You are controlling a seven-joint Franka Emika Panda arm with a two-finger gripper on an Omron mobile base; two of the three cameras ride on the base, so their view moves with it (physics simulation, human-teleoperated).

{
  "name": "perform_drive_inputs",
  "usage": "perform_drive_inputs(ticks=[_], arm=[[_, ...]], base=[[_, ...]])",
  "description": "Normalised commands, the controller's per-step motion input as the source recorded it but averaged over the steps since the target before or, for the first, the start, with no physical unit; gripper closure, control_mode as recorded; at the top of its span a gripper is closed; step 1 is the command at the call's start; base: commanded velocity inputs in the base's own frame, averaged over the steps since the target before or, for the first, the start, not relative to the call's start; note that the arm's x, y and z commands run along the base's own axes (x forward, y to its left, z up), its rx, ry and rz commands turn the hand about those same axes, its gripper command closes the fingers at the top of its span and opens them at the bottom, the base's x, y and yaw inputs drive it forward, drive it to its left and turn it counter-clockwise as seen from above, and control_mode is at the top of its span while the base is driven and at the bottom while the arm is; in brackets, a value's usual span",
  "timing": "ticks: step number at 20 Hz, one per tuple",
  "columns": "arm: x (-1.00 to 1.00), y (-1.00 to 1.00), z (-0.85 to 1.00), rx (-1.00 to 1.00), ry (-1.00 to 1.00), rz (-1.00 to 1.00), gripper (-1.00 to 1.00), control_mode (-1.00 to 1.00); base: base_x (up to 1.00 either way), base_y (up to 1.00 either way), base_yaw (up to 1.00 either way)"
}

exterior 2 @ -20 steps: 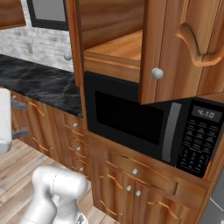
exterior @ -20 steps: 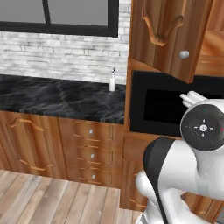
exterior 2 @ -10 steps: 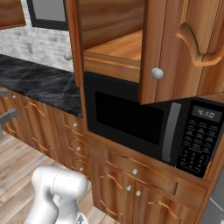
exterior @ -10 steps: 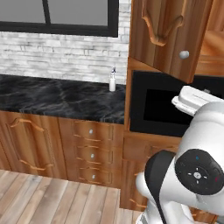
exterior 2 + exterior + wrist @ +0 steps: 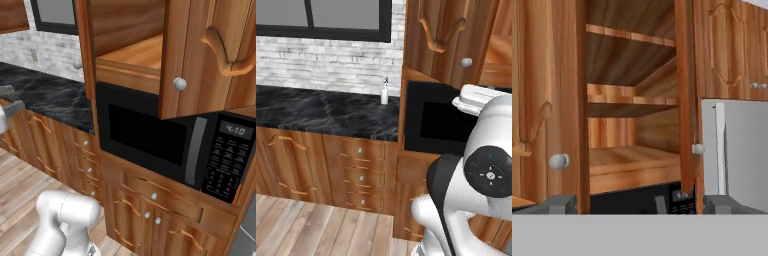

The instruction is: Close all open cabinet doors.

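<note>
Arched reddish wood cabinet doors (image 5: 547, 100) stand open; round silver knobs (image 5: 558, 161).

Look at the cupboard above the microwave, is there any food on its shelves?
No. In the hand view the open cupboard above the microwave has bare wooden shelves between its swung-out doors.

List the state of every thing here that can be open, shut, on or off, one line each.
Left reddish-brown arched wood cabinet door above the microwave: open, swung outward.
Right reddish-brown arched wood cabinet door above the microwave: open, swung outward.
Black glossy microwave: door shut, display lit.
Short wood drawer fronts with silver knobs: shut.
Lower wood cabinet doors under the microwave: shut.
Tool: open, holding nothing.
</note>
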Motion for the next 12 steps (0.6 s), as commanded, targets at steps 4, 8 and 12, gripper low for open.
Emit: perform_drive_inputs(ticks=[4,8,12], arm=[[0.4,0.0,0.0,0.0,0.14,0.0,-1.0,-1.0],[0.51,0.0,0.0,0.0,0.01,0.0,-1.0,-1.0],[0.41,0.0,-0.04,0.0,0.0,0.0,-1.0,-1.0]], base=[[0.0,0.0,0.0],[0.0,0.0,0.0],[0.0,0.0,0.0]])
